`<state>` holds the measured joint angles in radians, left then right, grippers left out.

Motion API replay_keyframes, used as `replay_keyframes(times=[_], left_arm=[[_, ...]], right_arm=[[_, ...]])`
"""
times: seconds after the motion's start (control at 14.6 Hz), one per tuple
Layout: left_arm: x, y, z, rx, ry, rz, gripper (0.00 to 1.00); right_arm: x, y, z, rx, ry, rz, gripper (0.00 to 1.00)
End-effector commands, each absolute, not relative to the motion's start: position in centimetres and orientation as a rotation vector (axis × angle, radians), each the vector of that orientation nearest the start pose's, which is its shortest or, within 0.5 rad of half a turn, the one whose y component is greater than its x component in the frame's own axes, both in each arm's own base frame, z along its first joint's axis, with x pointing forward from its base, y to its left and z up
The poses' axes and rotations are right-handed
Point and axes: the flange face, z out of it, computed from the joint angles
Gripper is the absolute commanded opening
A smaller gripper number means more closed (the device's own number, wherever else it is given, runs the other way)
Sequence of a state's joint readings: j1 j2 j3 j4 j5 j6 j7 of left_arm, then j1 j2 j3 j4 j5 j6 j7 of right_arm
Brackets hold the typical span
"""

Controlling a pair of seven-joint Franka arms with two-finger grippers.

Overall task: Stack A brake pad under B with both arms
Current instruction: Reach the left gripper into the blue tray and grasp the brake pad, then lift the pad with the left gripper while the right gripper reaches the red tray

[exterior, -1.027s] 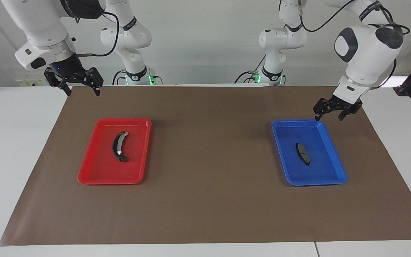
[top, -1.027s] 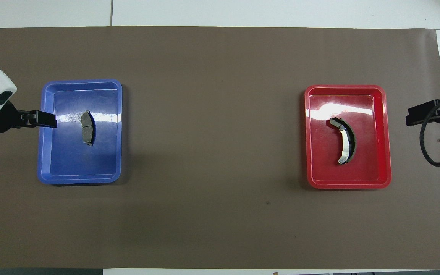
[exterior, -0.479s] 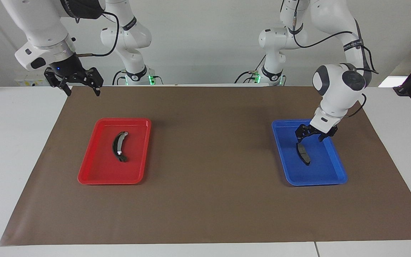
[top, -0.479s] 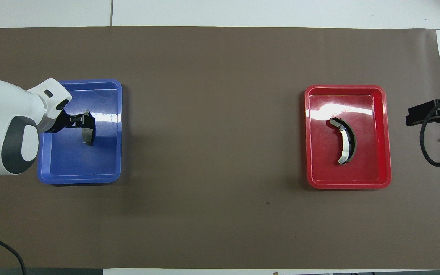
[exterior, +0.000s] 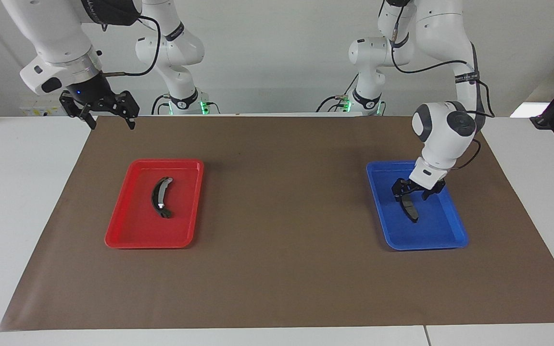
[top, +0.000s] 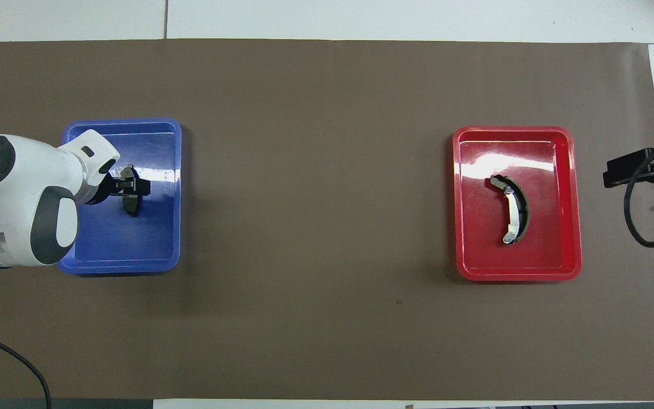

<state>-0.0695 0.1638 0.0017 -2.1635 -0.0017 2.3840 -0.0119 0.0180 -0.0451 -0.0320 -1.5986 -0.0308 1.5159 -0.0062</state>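
The A brake pad point(exterior: 410, 211), a short flat dark pad, lies in the blue tray point(exterior: 450, 230) toward the left arm's end of the table; it also shows in the overhead view point(top: 131, 207). My left gripper point(exterior: 409, 193) is low in that tray, open, with its fingers straddling the pad's middle. I cannot tell if it touches the pad. B point(exterior: 159, 197), the curved shoe with silver bits, lies in the red tray point(exterior: 118, 238), as the overhead view point(top: 517, 211) also shows. My right gripper point(exterior: 111, 122) waits open and raised over the mat's edge point(top: 611, 172).
The two trays point(top: 159, 255) point(top: 575, 227) sit on a brown mat point(exterior: 282, 216) with bare mat between them. A black cable point(top: 642, 227) hangs from the right arm near the mat's edge. White table borders the mat.
My left arm has swung in from the blue tray's corner and come down into the tray, until its gripper is over the pad's middle. The right arm has not moved.
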Motion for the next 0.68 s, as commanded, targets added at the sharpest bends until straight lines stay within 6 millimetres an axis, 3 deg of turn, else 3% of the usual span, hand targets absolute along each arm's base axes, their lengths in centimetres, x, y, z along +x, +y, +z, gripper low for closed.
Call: replay_keyframes(times=[0.0,0.14,0.27,0.41,0.55,0.62], left_arm=[[56.4,-2.9,29.8,-3.143,0.04,-0.104,0.97],[56.5,-2.6,28.6,-3.143,0.033,-0.089,0.96],[56.4,-2.5,28.3,-3.143,0.033,-0.08,0.84],[56.5,-2.5,28.5,-3.143,0.045,-0.075,0.61],[56.5,-2.5,29.4,-3.141,0.066,-0.068,0.29],[56.4,-2.5,30.0,-3.141,0.071,-0.063,0.22]], right_arm=[[53.1,-1.4,63.1,-3.159,0.018,0.042,1.0],[53.1,-1.3,63.1,-3.159,0.015,0.042,1.0],[53.1,-1.3,63.1,-3.159,0.015,0.042,1.0],[53.1,-1.3,63.1,-3.159,0.013,0.042,1.0],[53.1,-1.3,63.1,-3.159,0.015,0.042,1.0],[53.1,-1.4,63.1,-3.159,0.018,0.042,1.0]])
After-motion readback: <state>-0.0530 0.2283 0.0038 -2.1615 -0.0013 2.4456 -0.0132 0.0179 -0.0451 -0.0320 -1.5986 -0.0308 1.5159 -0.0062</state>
